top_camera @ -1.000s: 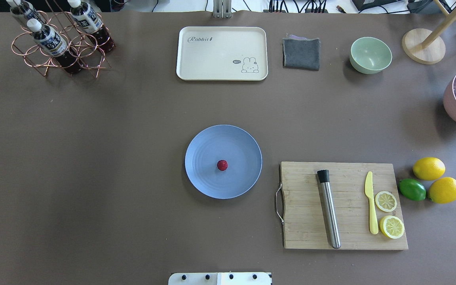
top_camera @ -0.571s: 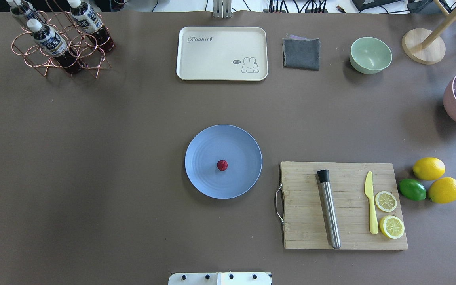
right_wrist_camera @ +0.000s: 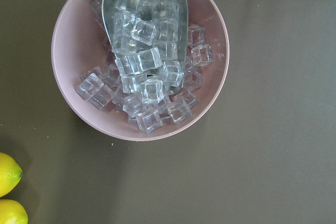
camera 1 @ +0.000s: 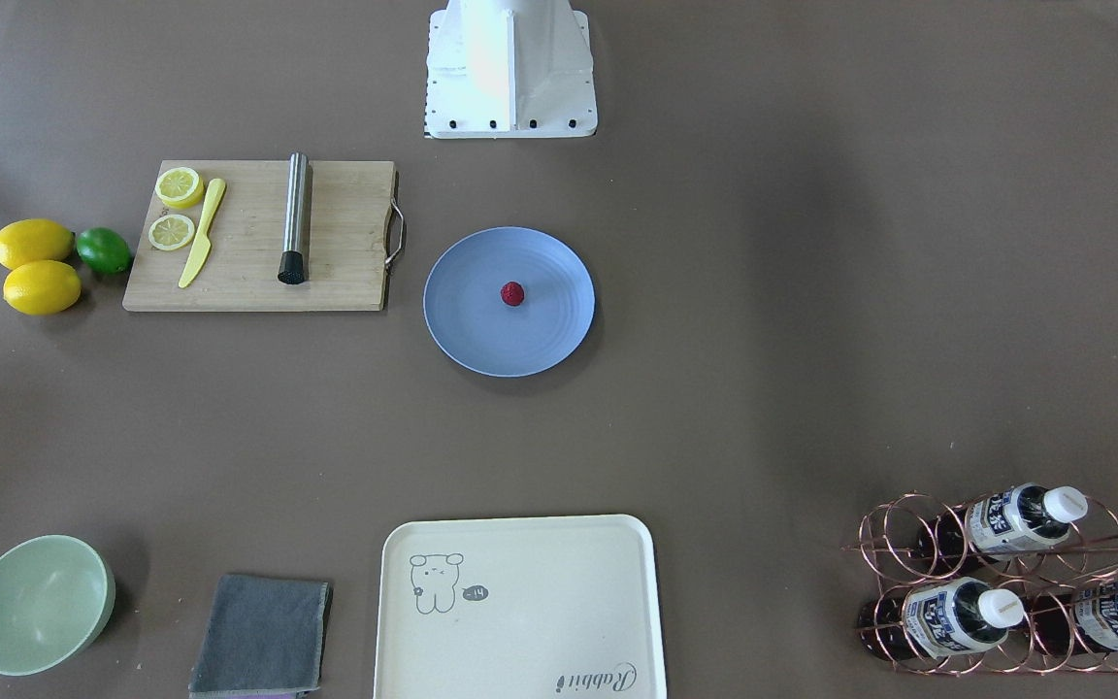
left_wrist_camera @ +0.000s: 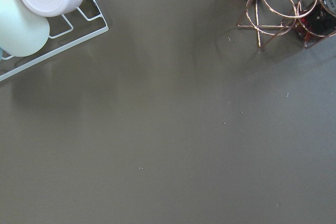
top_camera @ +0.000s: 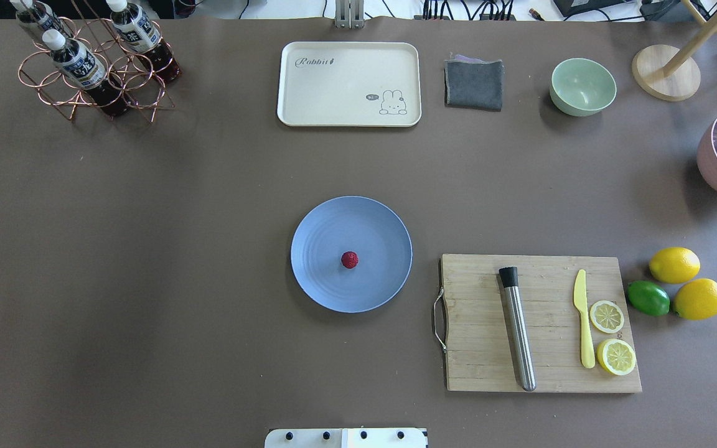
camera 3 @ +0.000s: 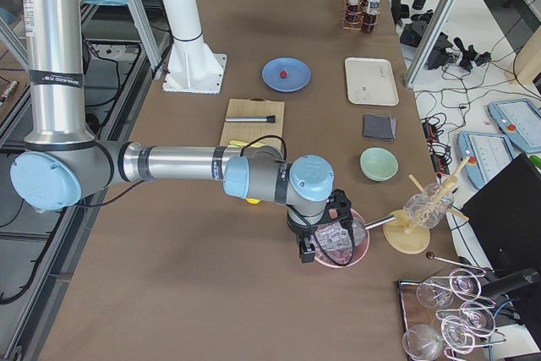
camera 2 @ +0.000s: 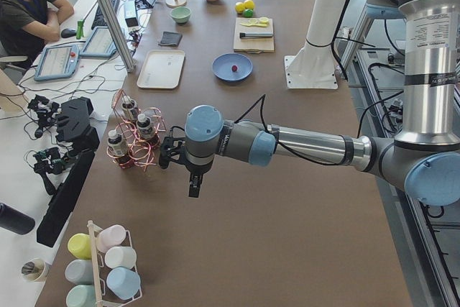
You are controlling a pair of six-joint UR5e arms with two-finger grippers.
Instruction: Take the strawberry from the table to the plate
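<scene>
The small dark-red strawberry [top_camera: 350, 259] lies near the middle of the light-blue plate [top_camera: 318, 242] at the table's centre. The front-facing view shows the same strawberry [camera 1: 512, 293] on the plate [camera 1: 467, 311]. Neither arm appears in these two views. My left gripper [camera 2: 192, 189] hangs over the table's left end beside the bottle rack, far from the plate. My right gripper [camera 3: 305, 250] hovers over the pink ice bowl at the right end. Both show only in the side views, so I cannot tell whether they are open or shut.
A cutting board [top_camera: 477, 348] with a steel muddler, a yellow knife and lemon slices lies right of the plate, with lemons [top_camera: 674, 264] and a lime beyond it. At the back stand a cream tray [top_camera: 346, 74], a grey cloth, a green bowl [top_camera: 582, 86] and a copper bottle rack [top_camera: 94, 68]. The pink ice bowl [right_wrist_camera: 139, 56] sits under my right wrist.
</scene>
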